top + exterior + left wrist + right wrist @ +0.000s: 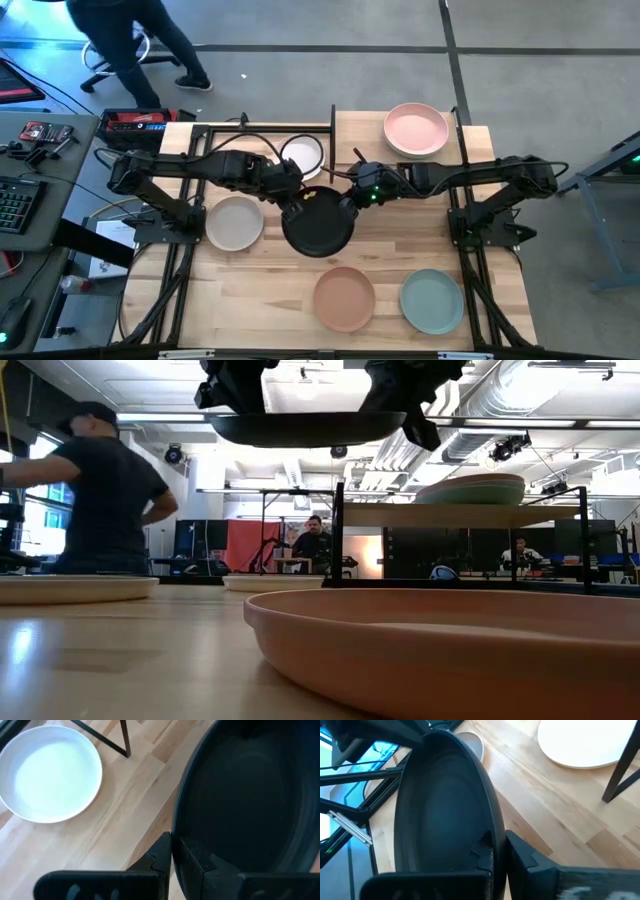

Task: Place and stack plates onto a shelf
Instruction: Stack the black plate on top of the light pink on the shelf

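The black plate (318,228) hangs above the table's middle, carried between both grippers. My left gripper (296,200) is shut on its left rim and my right gripper (348,198) on its right rim. In the low view the black plate (310,428) floats level, well above the tabletop. The shelf (460,515), a light-wood panel on black uprights, stands at the table's far right and bears a plate (470,490). From above, a pink plate (415,130) shows on the shelf (362,135). My left gripper (175,842) pinches the black plate's left rim (177,827), one finger (162,855) outside the wall and one (197,857) inside the bowl. The plate is lifted clear and sits about level. My right gripper (499,840) pinches the opposite, right rim (492,817), with one finger (482,855) inside the bowl and one (522,852) outside. It comes in from the table's right.
A white plate (302,155) lies on the table left of the shelf's upright (332,140). A cream plate (234,222) lies at the left, with a terracotta plate (344,297) and a pale green-blue plate (432,300) near the front edge. A person (130,40) stands beyond the far left corner.
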`<state>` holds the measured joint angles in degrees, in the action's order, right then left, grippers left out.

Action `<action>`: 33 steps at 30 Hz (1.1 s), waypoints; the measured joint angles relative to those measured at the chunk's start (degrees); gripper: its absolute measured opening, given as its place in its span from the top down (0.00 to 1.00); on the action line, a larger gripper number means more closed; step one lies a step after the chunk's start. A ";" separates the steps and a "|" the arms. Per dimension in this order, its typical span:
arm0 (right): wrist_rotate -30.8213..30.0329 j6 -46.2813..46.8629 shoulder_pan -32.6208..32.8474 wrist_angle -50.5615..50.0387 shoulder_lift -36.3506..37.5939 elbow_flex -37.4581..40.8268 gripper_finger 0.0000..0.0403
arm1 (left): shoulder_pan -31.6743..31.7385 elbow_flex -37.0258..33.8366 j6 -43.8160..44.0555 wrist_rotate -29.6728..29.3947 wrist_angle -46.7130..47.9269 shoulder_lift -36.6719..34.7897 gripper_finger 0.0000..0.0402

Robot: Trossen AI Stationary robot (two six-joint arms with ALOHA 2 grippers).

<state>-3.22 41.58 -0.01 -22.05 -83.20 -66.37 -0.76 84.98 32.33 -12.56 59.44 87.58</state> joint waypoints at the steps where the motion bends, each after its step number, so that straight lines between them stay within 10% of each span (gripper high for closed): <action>1: 0.02 -0.02 -0.02 -0.10 0.00 0.00 0.99 | -0.01 0.01 0.15 0.06 -0.03 0.10 0.95; 19: 0.19 -0.46 0.09 -5.65 0.02 -0.06 1.00 | 1.58 -0.03 1.56 7.60 -5.96 1.26 0.72; 33: 2.00 -4.26 -5.04 -21.24 3.17 -0.06 1.00 | 3.75 -0.03 2.43 14.91 -5.55 -0.75 0.73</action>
<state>-1.22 37.32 -5.06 -43.29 -80.03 -66.43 2.98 84.95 34.76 2.35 53.89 86.83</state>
